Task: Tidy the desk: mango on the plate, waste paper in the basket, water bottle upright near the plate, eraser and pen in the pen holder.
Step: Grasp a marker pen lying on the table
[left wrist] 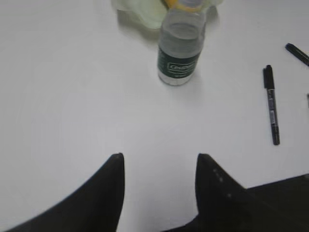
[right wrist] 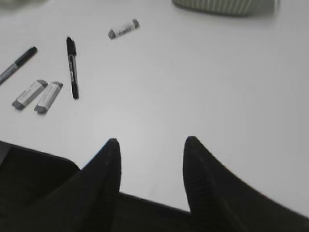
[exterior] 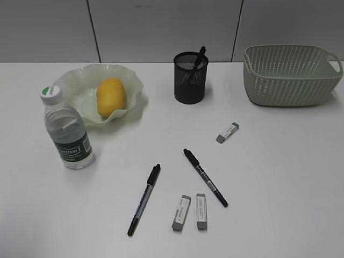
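The yellow mango (exterior: 110, 97) lies in the wavy green plate (exterior: 78, 86). The water bottle (exterior: 66, 130) stands upright by the plate; it also shows in the left wrist view (left wrist: 180, 48). The black pen holder (exterior: 190, 78) holds one pen. Two black pens (exterior: 144, 199) (exterior: 205, 177) and three erasers (exterior: 227, 132) (exterior: 181, 212) (exterior: 201, 211) lie on the desk (exterior: 279, 172). The basket (exterior: 291, 75) stands at back right. No waste paper shows. My left gripper (left wrist: 159, 157) and right gripper (right wrist: 151, 141) are open and empty above bare desk; neither shows in the exterior view.
A grey panelled wall runs behind the desk. In the right wrist view the pens (right wrist: 72, 73) and erasers (right wrist: 123, 29) lie far left of my fingers, and the basket (right wrist: 224, 6) is at the top edge.
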Controlling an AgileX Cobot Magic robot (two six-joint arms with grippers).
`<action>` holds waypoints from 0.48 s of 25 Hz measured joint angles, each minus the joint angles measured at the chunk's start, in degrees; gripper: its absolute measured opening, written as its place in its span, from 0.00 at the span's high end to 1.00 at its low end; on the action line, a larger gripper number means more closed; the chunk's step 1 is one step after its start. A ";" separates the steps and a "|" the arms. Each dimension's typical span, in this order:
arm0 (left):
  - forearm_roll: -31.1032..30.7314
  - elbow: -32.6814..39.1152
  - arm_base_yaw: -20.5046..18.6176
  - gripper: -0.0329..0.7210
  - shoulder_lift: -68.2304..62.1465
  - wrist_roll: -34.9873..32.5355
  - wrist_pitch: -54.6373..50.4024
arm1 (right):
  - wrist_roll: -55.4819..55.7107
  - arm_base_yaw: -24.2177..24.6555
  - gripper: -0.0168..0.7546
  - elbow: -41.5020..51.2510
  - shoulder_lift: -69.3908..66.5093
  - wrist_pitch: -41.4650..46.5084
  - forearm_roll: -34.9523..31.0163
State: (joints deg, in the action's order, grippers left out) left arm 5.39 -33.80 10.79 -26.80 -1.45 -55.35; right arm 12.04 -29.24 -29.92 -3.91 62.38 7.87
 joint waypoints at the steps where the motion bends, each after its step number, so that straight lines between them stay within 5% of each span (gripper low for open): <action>1: 1.42 -0.71 0.16 0.47 -2.88 -1.09 0.98 | -0.43 0.00 0.52 0.28 1.37 -0.70 0.00; 8: 3.61 -7.36 4.42 0.45 -22.96 -2.84 4.60 | -1.15 0.00 0.53 0.63 4.20 -1.92 0.00; 12: 3.09 -9.98 11.29 0.45 -32.88 -1.37 7.94 | -1.21 2.73 0.53 0.63 4.31 -2.27 -0.06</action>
State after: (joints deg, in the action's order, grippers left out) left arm 8.48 -43.78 22.08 -59.68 -2.82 -47.41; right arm 10.83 -26.50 -29.29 0.40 60.11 7.81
